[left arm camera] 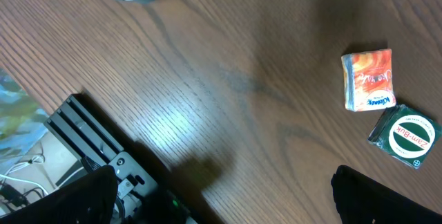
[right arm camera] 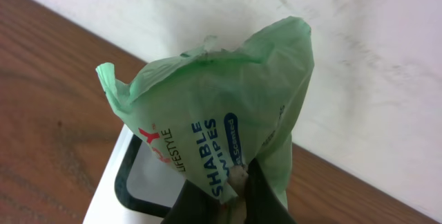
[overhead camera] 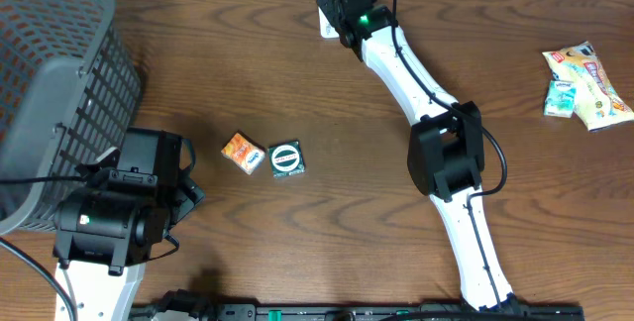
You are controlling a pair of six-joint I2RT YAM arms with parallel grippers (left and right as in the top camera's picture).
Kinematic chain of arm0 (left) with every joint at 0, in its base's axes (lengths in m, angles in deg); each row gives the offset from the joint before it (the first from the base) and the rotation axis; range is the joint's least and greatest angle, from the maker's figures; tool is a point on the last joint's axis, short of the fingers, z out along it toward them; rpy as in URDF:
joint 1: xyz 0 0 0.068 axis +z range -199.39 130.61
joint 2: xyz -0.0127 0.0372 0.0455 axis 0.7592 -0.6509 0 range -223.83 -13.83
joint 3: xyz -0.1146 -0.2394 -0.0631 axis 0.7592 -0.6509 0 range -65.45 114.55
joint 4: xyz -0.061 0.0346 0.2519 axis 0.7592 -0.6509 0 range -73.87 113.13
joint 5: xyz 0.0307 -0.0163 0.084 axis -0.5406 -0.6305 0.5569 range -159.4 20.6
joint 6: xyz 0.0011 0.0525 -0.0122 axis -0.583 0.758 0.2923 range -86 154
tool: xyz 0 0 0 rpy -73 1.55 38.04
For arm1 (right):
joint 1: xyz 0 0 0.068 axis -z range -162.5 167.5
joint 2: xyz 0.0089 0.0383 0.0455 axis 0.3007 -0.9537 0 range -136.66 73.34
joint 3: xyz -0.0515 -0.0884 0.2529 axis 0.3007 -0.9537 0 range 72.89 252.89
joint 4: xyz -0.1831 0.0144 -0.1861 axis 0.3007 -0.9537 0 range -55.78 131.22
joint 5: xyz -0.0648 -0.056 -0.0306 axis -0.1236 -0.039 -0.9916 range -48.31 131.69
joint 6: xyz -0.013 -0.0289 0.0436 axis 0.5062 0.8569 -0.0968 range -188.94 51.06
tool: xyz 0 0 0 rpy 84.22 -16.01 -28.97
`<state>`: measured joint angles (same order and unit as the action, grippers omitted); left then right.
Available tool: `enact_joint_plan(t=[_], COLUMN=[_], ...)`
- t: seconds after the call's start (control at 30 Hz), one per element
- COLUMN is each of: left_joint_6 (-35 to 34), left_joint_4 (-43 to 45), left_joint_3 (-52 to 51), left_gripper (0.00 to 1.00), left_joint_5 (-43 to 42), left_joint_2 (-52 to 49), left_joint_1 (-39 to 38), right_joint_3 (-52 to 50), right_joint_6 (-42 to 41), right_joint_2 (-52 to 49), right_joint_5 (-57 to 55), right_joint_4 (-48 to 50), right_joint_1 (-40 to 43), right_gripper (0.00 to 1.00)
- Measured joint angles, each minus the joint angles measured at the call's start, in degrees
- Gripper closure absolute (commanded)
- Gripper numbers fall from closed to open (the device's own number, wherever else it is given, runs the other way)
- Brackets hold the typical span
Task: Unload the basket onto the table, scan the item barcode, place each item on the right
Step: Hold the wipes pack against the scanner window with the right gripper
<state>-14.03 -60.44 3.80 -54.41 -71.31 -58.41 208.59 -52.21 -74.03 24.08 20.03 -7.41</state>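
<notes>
while the left gripper hangs wide open beside the grey basket, an orange packet and green tin lie just right of it, the right gripper pinches a green wipes pack above the white scanner, and snack packets sit far right.

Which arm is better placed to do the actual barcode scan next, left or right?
Right. The right claw is shut on the green wipes pack, held over the white scanner. The left claw is open and empty, near the orange packet and green tin.
</notes>
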Motion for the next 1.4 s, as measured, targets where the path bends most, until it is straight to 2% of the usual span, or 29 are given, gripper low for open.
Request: enact_joint_plan(t=[0.47,0.73,0.97,1.4], left_joint_6=[0.0,0.0,0.0,0.0], left_joint_4=[0.02,0.0,0.0,0.0], left_joint_3=[0.0,0.0,0.0,0.0], left_gripper=[0.02,0.02,0.02,0.02], left_joint_5=[0.0,0.0,0.0,0.0], left_joint_2=[0.0,0.0,0.0,0.0], left_joint_1=[0.0,0.0,0.0,0.0], right_joint_3=[0.13,0.07,-0.2,-0.46], right_joint_6=[0.0,0.0,0.0,0.0], right_joint_2=[7.41,6.08,1.11,3.08], right_joint_5=[1.99,6.71,7.67,3.21], right_joint_4=[-2.51,-3.5,-5.75,-5.27], right_joint_1=[-0.2,-0.2,-0.07,0.31], right_gripper=[0.99,0.99,0.99,0.99])
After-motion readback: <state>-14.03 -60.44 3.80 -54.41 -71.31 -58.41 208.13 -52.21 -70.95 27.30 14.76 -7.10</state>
